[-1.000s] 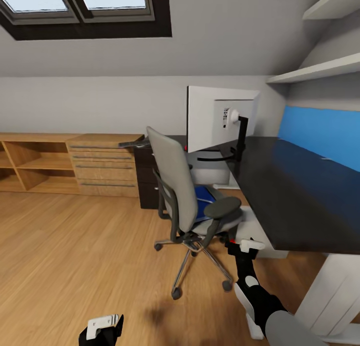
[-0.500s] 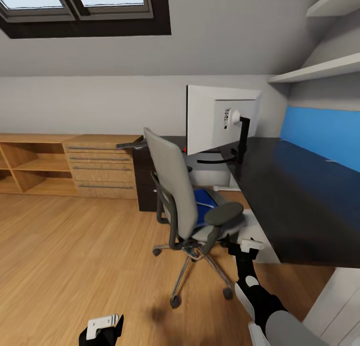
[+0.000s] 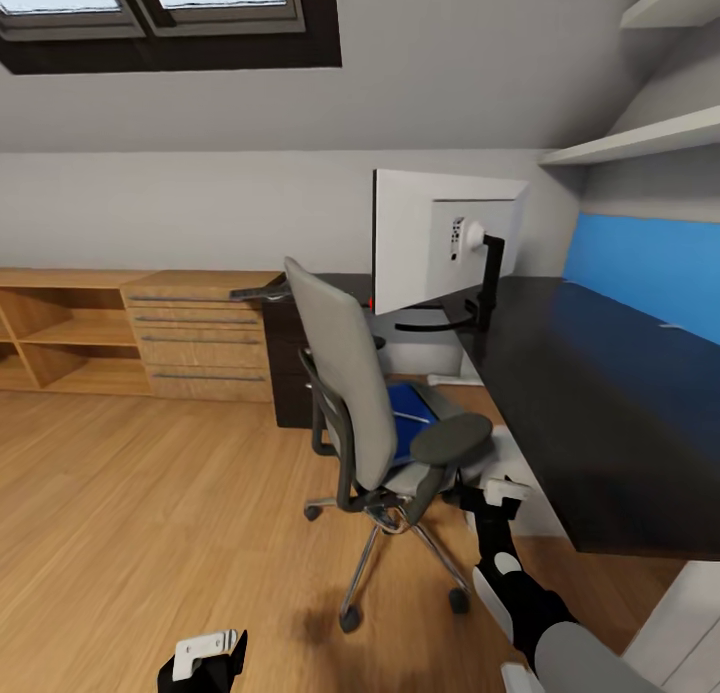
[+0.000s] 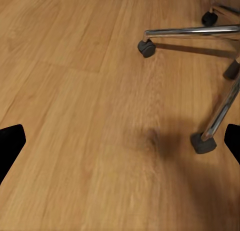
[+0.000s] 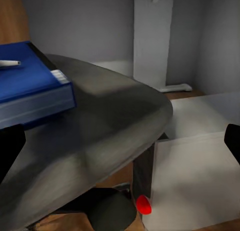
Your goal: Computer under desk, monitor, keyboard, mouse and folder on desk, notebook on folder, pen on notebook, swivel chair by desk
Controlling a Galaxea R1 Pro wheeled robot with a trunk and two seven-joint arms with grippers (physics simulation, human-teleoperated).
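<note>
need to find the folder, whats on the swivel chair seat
A blue folder lies on the swivel chair seat, with a slim pale pen on top. The chair back and armrest cover much of the seat, so anything else there is hidden.

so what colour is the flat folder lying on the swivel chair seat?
Bright blue flat folder; clearest in the right wrist view.
</note>
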